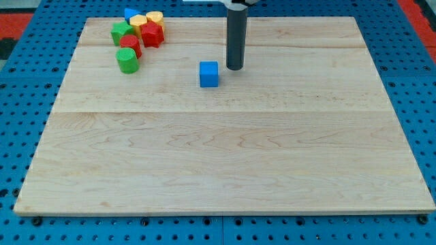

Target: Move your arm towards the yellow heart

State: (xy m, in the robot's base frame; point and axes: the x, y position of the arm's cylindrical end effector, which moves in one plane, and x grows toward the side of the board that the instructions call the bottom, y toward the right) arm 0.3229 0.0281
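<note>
The yellow heart [154, 17] sits at the view's top left, at the right end of a tight cluster of blocks. My tip [234, 68] rests on the wooden board [225, 156] near the top centre, well to the right of and below the heart. A blue cube [209, 74] lies just left of my tip, a small gap apart. The rod rises straight up out of the view's top.
The cluster holds a yellow block [138, 22], a red star-like block [151, 35], a red cylinder [130, 45], a green star-like block [121, 31], a green cylinder [127, 60] and a blue block [129, 13]. A blue pegboard [20, 102] surrounds the board.
</note>
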